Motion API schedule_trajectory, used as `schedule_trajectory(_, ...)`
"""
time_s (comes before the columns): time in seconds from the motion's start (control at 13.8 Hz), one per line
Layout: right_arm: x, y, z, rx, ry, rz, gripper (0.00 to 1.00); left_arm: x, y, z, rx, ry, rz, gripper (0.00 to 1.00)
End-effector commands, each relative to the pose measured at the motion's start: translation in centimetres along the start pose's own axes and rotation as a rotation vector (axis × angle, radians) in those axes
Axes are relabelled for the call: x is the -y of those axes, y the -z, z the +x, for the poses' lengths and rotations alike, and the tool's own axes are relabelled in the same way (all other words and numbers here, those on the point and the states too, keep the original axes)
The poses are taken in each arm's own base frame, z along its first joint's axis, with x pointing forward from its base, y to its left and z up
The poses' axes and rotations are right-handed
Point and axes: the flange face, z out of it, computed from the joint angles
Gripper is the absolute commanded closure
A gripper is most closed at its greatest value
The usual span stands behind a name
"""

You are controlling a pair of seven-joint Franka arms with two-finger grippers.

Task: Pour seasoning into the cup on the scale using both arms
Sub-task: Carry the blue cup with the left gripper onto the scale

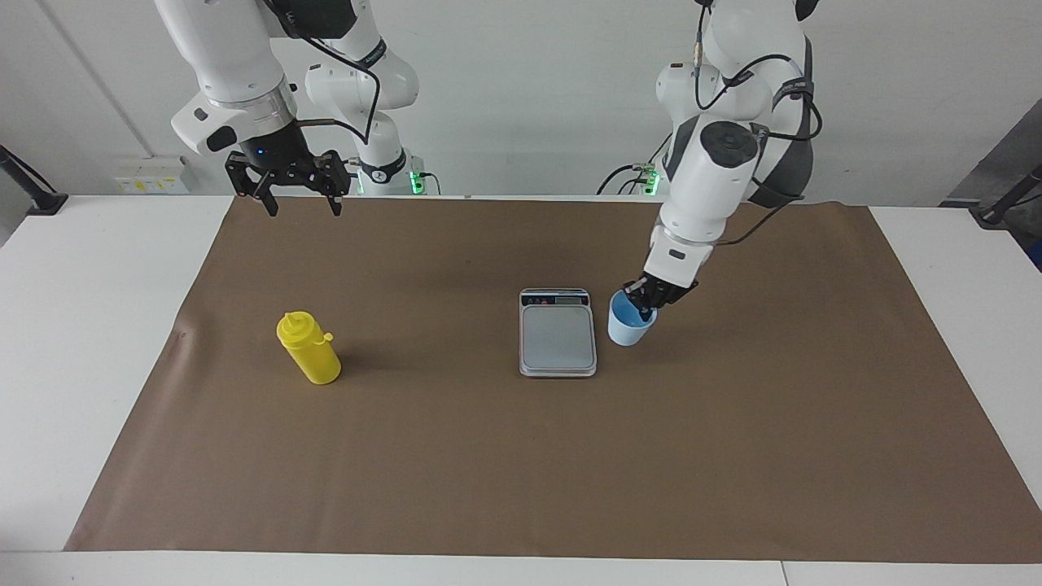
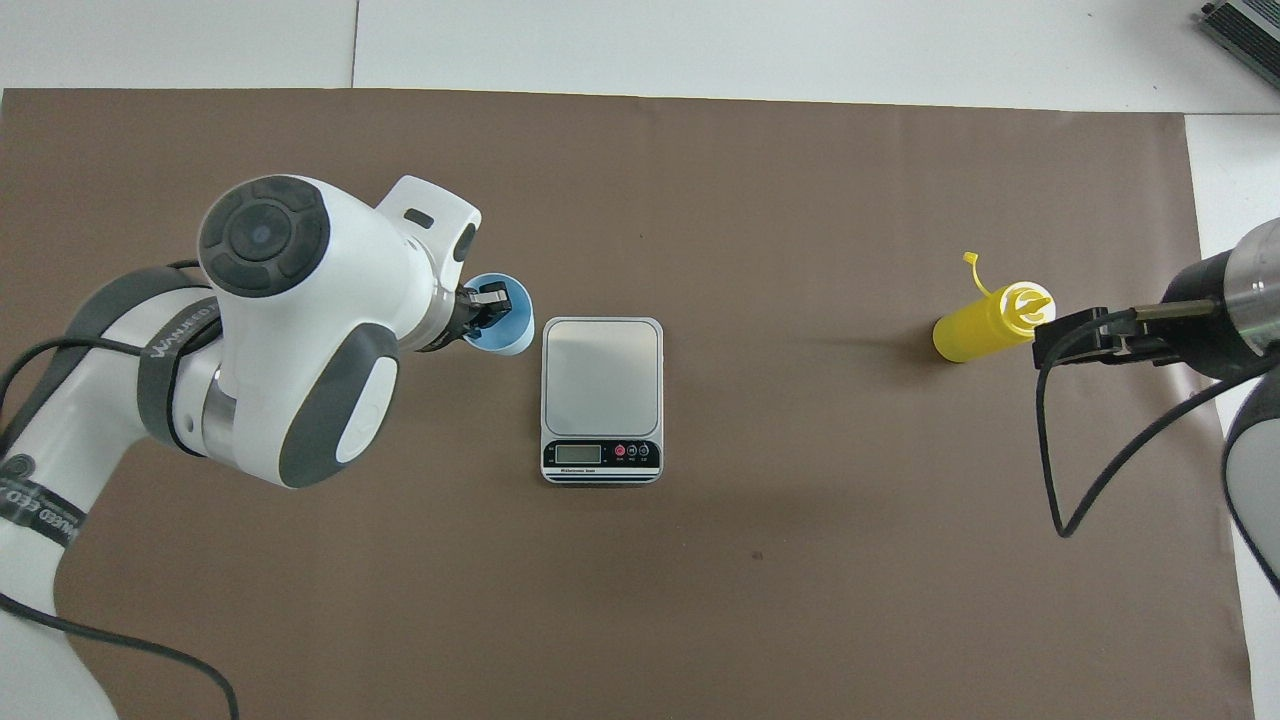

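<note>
Facing view: the left gripper (image 1: 645, 306) has its fingers pinched on the rim of the blue cup (image 1: 628, 323), one finger inside it. The cup is just beside the scale (image 1: 558, 332), not on it. The right gripper (image 1: 298, 200) waits with fingers spread wide, up over the mat (image 1: 521, 456). The yellow bottle (image 1: 309, 348) stands well apart from those fingers.

Yellow seasoning (image 1: 308, 348); light blue cup (image 1: 629, 322); silver-grey scale (image 1: 558, 335).

light: bright, even | shadows: soft, faint | focus: sharp | glare: none
</note>
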Motion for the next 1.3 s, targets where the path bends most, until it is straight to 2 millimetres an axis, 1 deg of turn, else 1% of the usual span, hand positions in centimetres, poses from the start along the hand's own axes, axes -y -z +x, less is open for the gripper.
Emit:
schedule_trajectory(0.0, -0.7, -0.2, 0.0, 0.000, 0.012, 0.004, 0.00, -2.2, -0.7, -2.1, -0.009, 0.019, -0.018, 1.00)
schedule_trajectory(0.14, -0.7, -0.2, 0.0, 0.000, 0.012, 0.004, 0.00, -3.9, -2.0, -4.4, 0.003, -0.016, -0.009, 1.00)
schedule_trajectory(0.29, -0.7, -0.1, -0.1, -0.001, 0.012, 0.004, 0.00, -4.5, -3.3, -5.3, -0.025, 0.006, 0.023, 1.00)
schedule_trajectory(0.36, -0.7, -0.1, 0.0, 0.000, 0.012, 0.004, 0.00, -5.1, -4.1, -6.1, -0.038, 0.025, 0.014, 1.00)
schedule_trajectory(0.43, -0.7, -0.2, 0.0, 0.000, 0.012, 0.004, 0.00, -5.1, -4.6, -6.2, -0.039, 0.063, 0.012, 1.00)
schedule_trajectory(0.58, -0.7, -0.1, -0.1, -0.001, 0.012, 0.004, 0.00, -5.5, -4.6, -6.4, -0.050, 0.082, -0.001, 1.00)
schedule_trajectory(0.8, -0.7, -0.1, -0.1, -0.001, 0.012, 0.004, 0.00, -5.6, -6.7, -7.3, -0.060, 0.084, -0.006, 1.00)
schedule_trajectory(0.87, -0.7, -0.1, -0.1, -0.001, 0.012, 0.004, 0.00, -5.7, -7.2, -7.3, -0.060, 0.082, 0.004, 1.00)
schedule_trajectory(1.01, -0.7, -0.1, 0.0, 0.000, 0.012, 0.004, 0.00, -5.9, -7.7, -7.4, -0.072, 0.098, 0.012, 1.00)
schedule_trajectory(1.23, -0.7, -0.1, 0.0, 0.000, 0.012, 0.004, 0.00, -6.1, -8.5, -7.1, -0.081, 0.108, 0.007, 1.00)
